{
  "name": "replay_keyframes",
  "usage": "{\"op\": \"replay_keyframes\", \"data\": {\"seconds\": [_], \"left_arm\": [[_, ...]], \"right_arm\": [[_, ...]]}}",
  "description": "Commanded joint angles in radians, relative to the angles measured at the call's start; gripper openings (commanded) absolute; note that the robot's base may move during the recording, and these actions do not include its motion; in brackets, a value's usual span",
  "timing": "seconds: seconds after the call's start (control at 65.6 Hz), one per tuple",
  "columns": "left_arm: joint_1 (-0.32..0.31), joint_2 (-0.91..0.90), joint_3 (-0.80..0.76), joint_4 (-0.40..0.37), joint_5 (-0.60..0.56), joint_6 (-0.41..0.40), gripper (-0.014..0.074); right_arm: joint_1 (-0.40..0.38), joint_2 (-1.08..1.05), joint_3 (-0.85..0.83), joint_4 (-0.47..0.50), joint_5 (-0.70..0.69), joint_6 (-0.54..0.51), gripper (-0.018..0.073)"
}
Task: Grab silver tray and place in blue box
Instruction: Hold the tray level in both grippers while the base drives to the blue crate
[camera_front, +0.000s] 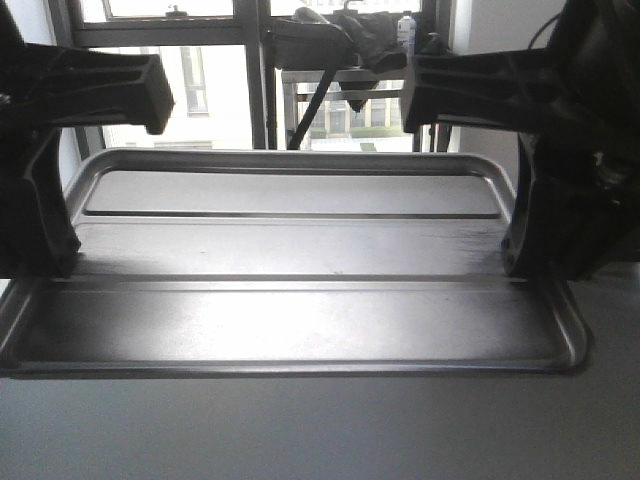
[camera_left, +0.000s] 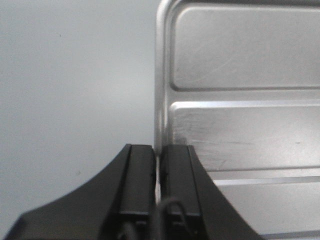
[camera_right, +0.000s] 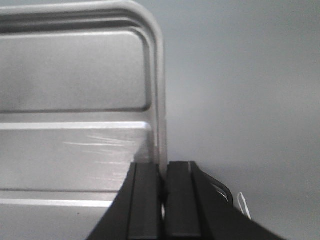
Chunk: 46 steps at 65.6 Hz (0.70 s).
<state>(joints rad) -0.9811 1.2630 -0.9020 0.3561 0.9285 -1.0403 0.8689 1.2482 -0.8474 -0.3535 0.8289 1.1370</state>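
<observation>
The left gripper (camera_left: 159, 150) and right gripper (camera_right: 163, 167) each pinch an opposite end rim of the silver tray (camera_front: 300, 320), which spans between them. Lift both arms at the same rate and keep the tray level (uneven lift may twist a rim free). The blue box is out of view.

Hard daylight floods through the dark-framed window (camera_front: 210, 90) at the top of the front view and burns out to white, leaving the black left arm (camera_front: 60, 90) and black right arm (camera_front: 570, 110) as near-featureless silhouettes. The shallow silver-grey metal tray (camera_front: 300, 250) carries a broad white glare low in the centre, and a thin shadow lines its near rim. The picture is soft and grainy. Both wrist views are evenly, dimly lit; the black left gripper (camera_left: 158, 155) and black right gripper (camera_right: 163, 170) along the bottom edge are blurred.
</observation>
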Motion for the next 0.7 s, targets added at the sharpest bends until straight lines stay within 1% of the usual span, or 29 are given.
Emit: {"op": "replay_keyframes", "data": {"seconds": [0.0,0.686], "left_arm": [[0.002,-0.018,-0.026,0.024,-0.019,0.002,-0.0006],[0.002,-0.018,-0.026,0.024,-0.019,0.002,-0.0006]], "right_arm": [[0.001,-0.024,-0.033,-0.041,-0.03,-0.001,0.0059],[0.001,-0.024,-0.033,-0.041,-0.03,-0.001,0.0059]]}}
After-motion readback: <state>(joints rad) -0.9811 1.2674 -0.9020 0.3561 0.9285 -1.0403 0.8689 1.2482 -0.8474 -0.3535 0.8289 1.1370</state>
